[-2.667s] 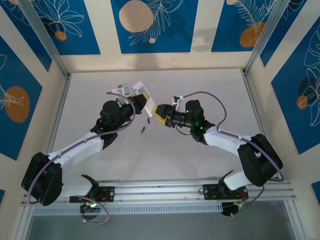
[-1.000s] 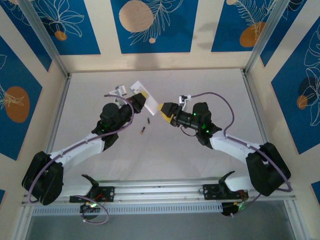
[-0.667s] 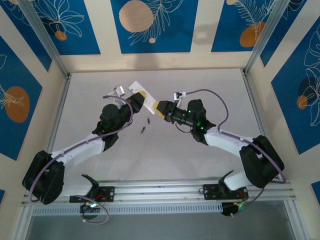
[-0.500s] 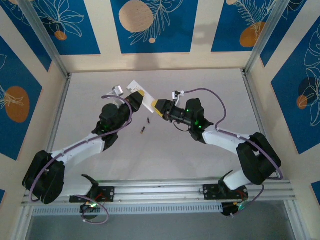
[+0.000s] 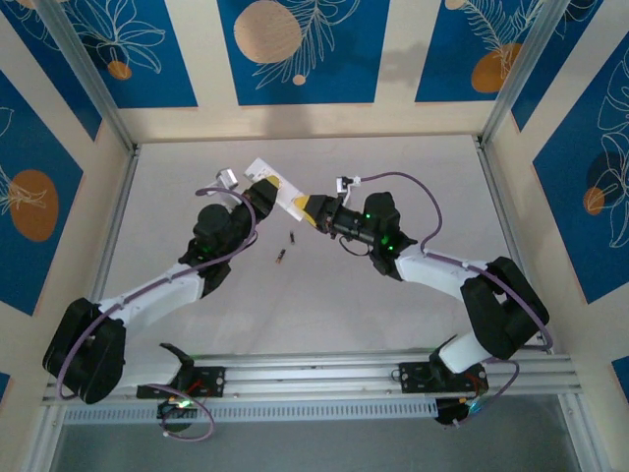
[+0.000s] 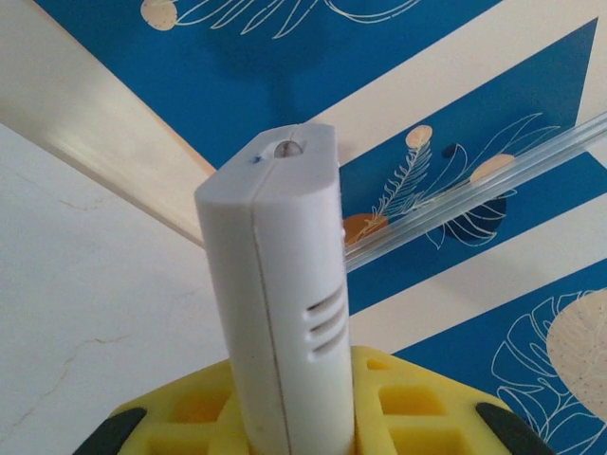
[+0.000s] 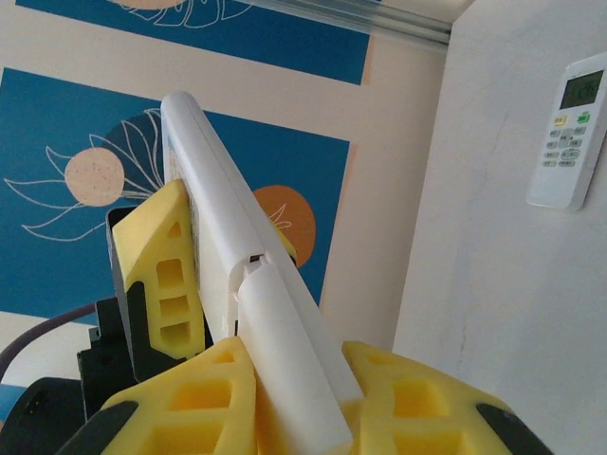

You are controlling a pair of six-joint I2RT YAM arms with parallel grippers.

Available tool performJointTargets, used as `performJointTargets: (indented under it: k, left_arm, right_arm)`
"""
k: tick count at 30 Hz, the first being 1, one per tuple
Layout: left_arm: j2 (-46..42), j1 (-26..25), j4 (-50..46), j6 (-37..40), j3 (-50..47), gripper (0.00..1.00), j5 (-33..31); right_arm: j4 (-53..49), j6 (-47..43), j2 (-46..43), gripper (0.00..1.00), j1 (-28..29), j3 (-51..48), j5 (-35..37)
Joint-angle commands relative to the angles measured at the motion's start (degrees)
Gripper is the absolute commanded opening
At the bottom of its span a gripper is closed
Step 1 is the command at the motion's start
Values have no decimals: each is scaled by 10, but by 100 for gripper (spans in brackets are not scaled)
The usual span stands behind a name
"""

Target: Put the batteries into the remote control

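Basically, the left gripper (image 5: 263, 189) is clamped narrow on the remote (image 5: 288, 197), at about 11 o'clock from the table (image 5: 393, 167) centre in the top view. A small white piece (image 5: 229, 178) sits at 9 o'clock of that gripper, just above the cable; it is the wrist camera.

In the left wrist view the remote (image 6: 280, 284) stands upright between the yellow fingers (image 6: 190, 412). Its lower end is cut off by the frame edge. There is a small lens at the top end and three slots on the side. I cannot tell whether the battery bay is open or what is in it.

A battery (image 5: 292, 238) lies on the table at 6 o'clock of the remote, and a second battery (image 5: 280, 258) lies just beside it at its 7 o'clock. Both are tiny, loose and apart from both grippers, and their ends are too small to read.

The right gripper (image 5: 314, 208) meets the remote's other end from 3 o'clock. In the right wrist view the yellow fingers (image 7: 190, 408) press both sides of the remote (image 7: 275, 351), so it is closed on it. A step crosses the remote's body above them. One finger of the left gripper (image 7: 171, 275) is at 10 o'clock, its partner hidden behind the remote.

A second remote (image 7: 569, 133) lies flat on the table at 2 o'clock, screen and buttons up, its right edge cut off.
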Motion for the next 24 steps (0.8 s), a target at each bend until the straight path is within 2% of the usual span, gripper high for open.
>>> performJointTargets:
  k: [1,5,9,15,20,24]
  left_arm:
    - [-27,27,13,43,5,0,5]
    - [-35,62,12,39,11,0,19]
    - [-36,71,-2,54,17,0,25]
    - [-20,71,14,36,2,0,40]
    - [-8,70,17,38,-13,0,48]
    - [8,65,28,32,-12,0,65]
  right_arm:
    - [-42,-19,3,14,-13,-49,-10]
    - [-28,-18,-19,13,-22,-96,-31]
    - [-81,-50,-64,18,-28,-115,-37]
    - [-157,-104,-116,16,-34,-124,-37]
    - [-174,-111,-128,27,-38,-139,-46]
    - [-162,-111,-122,18,-38,-144,-56]
